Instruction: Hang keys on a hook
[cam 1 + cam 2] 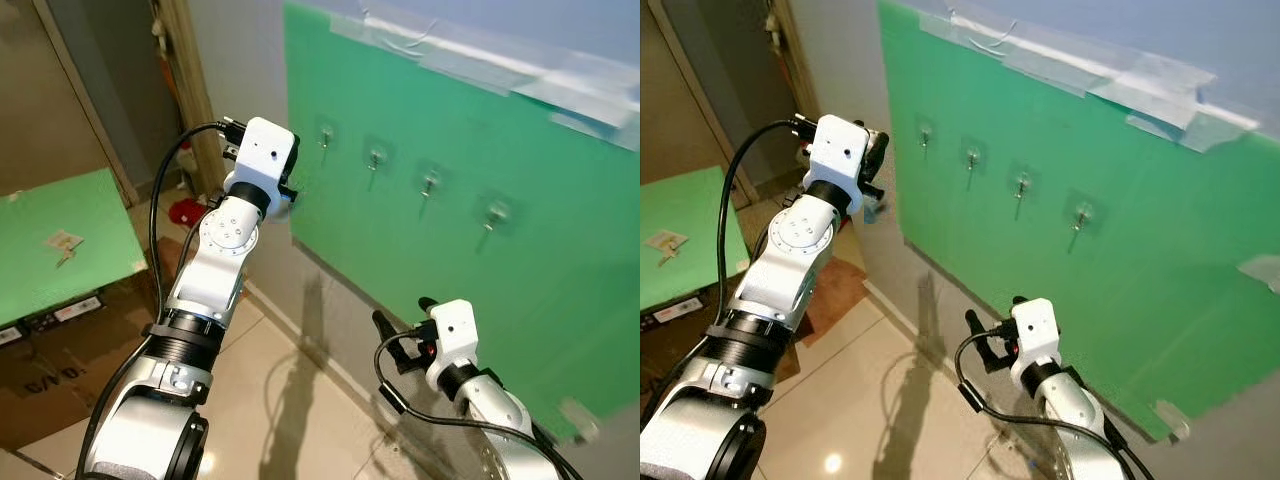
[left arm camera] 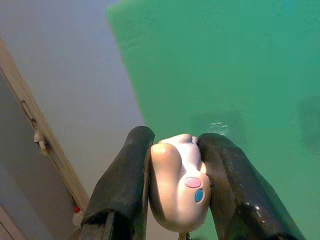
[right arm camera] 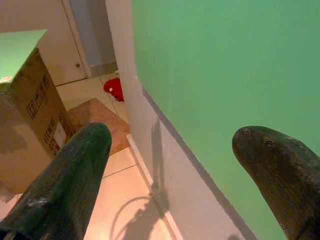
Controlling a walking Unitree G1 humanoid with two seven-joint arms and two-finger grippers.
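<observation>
From my head camera I look down at a green board (image 1: 450, 230) taped to a grey wall, with pale floor tiles (image 1: 290, 400) below it. Four hooks (image 1: 430, 183) run along the board in a row that slopes down toward my right. Off to my left a cardboard box (image 1: 50, 370) stands on the floor, its top covered by a green sheet (image 1: 60, 240) with a small scrap lying on it. My left arm is raised, and my left gripper (image 1: 285, 195) sits at the board's left edge, just beside the leftmost hook (image 1: 325, 135). My right gripper (image 1: 400, 320) hangs low near the wall's foot, well below the hooks.

Through my left wrist, my two black fingers (image 2: 122, 185) are clamped on a pale, rounded keychain figure (image 2: 180, 182) with a pink and a blue mark. Its long axis runs along my fingers, its rounded end away from the green board. The keys themselves I cannot make out.

Through my right wrist, my fingers (image 3: 70, 180) are spread wide with nothing between them, above the tiles, a brown mat (image 3: 95, 120) and a red object (image 3: 115, 89).
</observation>
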